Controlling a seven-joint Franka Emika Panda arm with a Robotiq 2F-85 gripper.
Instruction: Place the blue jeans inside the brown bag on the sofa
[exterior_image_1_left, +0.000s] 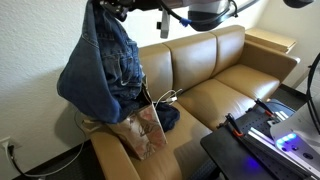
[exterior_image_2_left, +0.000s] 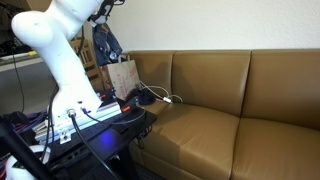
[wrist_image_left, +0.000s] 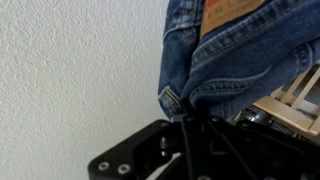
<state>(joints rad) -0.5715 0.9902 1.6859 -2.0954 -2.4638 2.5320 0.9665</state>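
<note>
- This is looking like a home living room: a tan leather sofa (exterior_image_1_left: 225, 85) is stretching out below the jaws.
- A white textured wall (wrist_image_left: 70, 70) is standing just behind the jaws.
- A wooden side table (exterior_image_1_left: 270, 42) is sitting at the sofa's end, well apart from the jaws.
</note>
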